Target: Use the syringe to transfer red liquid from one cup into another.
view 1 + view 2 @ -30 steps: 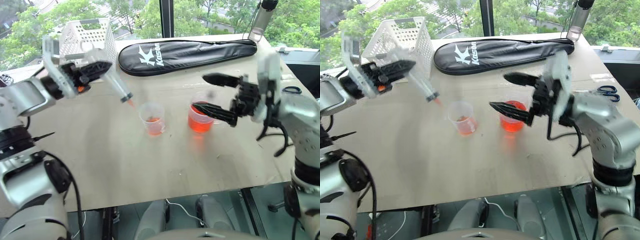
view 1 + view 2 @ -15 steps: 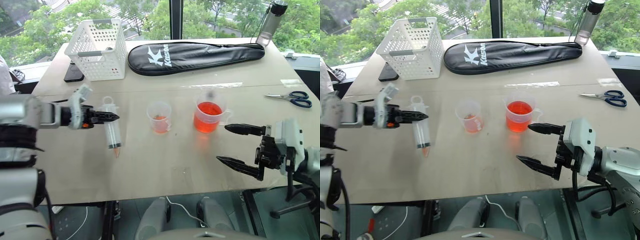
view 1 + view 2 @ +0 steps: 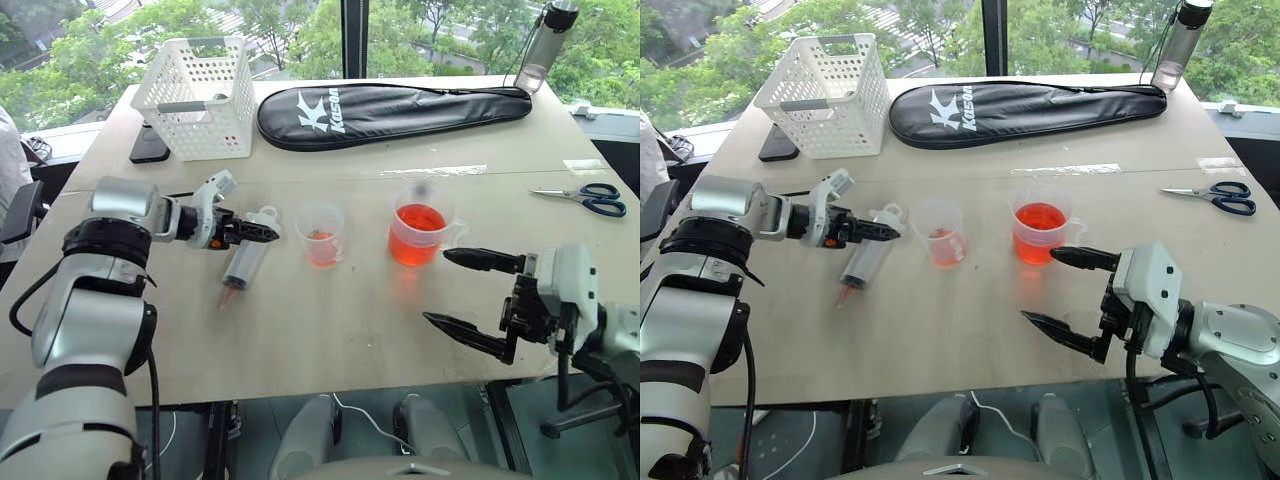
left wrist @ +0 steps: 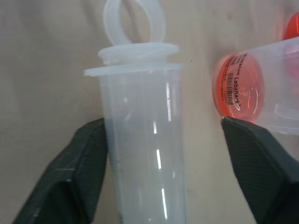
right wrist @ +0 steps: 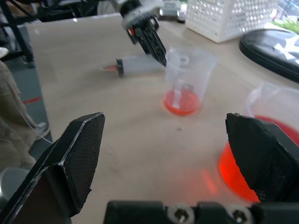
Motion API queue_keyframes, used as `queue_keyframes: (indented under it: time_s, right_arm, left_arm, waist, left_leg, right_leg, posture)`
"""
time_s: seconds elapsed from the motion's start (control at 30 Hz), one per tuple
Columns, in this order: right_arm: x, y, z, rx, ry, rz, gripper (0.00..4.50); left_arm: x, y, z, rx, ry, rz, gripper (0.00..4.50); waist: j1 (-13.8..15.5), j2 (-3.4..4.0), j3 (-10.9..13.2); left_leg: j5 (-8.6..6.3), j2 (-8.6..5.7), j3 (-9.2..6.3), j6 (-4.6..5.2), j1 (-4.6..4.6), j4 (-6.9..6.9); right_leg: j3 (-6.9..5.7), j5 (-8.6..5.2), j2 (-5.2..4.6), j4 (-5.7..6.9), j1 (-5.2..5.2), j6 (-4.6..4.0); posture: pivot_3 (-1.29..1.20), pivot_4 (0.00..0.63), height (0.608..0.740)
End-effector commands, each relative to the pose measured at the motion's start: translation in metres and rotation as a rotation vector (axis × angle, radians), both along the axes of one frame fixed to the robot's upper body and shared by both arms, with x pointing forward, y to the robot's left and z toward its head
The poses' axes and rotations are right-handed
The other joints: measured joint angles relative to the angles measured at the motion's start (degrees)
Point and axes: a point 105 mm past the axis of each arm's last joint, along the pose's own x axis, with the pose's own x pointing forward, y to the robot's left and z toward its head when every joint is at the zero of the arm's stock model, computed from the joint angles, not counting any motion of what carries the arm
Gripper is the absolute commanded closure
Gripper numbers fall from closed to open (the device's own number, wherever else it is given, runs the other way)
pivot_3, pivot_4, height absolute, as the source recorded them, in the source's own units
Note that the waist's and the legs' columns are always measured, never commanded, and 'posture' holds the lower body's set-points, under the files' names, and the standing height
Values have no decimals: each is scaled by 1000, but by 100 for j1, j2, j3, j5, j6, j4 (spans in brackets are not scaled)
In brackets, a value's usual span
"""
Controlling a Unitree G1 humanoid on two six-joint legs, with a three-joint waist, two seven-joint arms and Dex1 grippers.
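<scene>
The syringe (image 3: 245, 265) lies on its side on the worktop (image 3: 330, 340), its reddish tip toward the near edge and its plunger ring toward the smaller cup (image 3: 320, 233), so the step in hand looks like setting the tool down after a transfer. The left hand (image 3: 262, 232) sits at the flange end with its 2 fingers spread; in the left wrist view 1 finger (image 4: 79, 172) touches the barrel while the other stands clear, so nothing is clamped. The right hand (image 3: 478, 298) hovers wide open and empty near the front edge, just in front of the handled cup (image 3: 420, 230). That cup holds most of the red liquid (image 3: 414, 222); the smaller cup has only a shallow layer. If more must move, the next step calls for regripping the barrel and dipping the tip into the handled cup. The worktop is pale board, also carrying a white basket (image 3: 195, 95), a black racket case (image 3: 395, 102), scissors (image 3: 585, 197) and a bottle (image 3: 548, 40), before windows with green trees.
</scene>
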Motion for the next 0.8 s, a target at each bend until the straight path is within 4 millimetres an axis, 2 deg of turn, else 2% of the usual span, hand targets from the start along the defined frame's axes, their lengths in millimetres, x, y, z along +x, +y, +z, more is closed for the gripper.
queue_keyframes:
  time_s: [0.03,0.13,0.23,0.3,0.4,0.5,0.63,0.8]
  right_arm:
    - [2,-12,1,-26,-53,-77,0]
    - [2,-26,-5,-32,-43,-132,0]
    - [5,-41,-3,16,-18,-176,0]
    - [6,-50,0,29,-28,-193,0]
    - [7,-62,-2,-4,-22,-195,0]
    - [6,-76,-3,-29,-13,-206,0]
    - [0,-101,-6,-67,5,-261,0]
    - [-13,-126,-9,-113,23,-303,0]
  left_arm:
    - [-7,18,25,25,-138,28,29]
    - [-14,12,57,-34,-395,12,29]
    - [-37,4,90,-61,-699,-15,29]
    - [-54,-1,101,-120,-782,-25,29]
    - [-72,-12,94,-102,-862,-85,29]
    - [-83,-8,78,-84,-864,-54,29]
    - [-110,11,54,-39,-816,-33,29]
    - [-138,46,35,62,-767,37,29]
  waist:
    - [-80,0,1]
    - [-113,-2,1]
    - [-59,-5,0]
    - [-41,-5,-1]
    - [30,2,-5]
    - [63,6,-6]
    - [52,7,-5]
    - [83,11,-1]
  left_leg:
    - [0,2,1,0,0,0]
    - [0,8,2,0,-2,-8]
    - [0,9,-8,-1,-15,0]
    - [-1,10,-9,0,-12,-1]
    - [-1,10,-8,0,-5,-2]
    - [-1,11,-1,0,12,-11]
    - [-4,13,-2,3,13,-14]
    - [-20,16,4,28,62,-34]
  right_leg:
    - [0,0,0,1,-1,0]
    - [15,0,-12,-6,-6,-1]
    - [15,1,-19,-19,-2,-2]
    - [16,2,-20,-28,5,-2]
    - [14,3,-18,-33,12,-4]
    - [19,3,-18,-35,25,-4]
    - [17,4,-15,-48,32,-5]
    - [18,2,-19,-80,89,-7]
  posture:
    - [0,150,740]
    - [0,150,740]
    - [0,150,740]
    - [0,150,740]
    - [0,150,740]
    - [0,150,740]
    - [0,150,740]
    - [0,150,740]
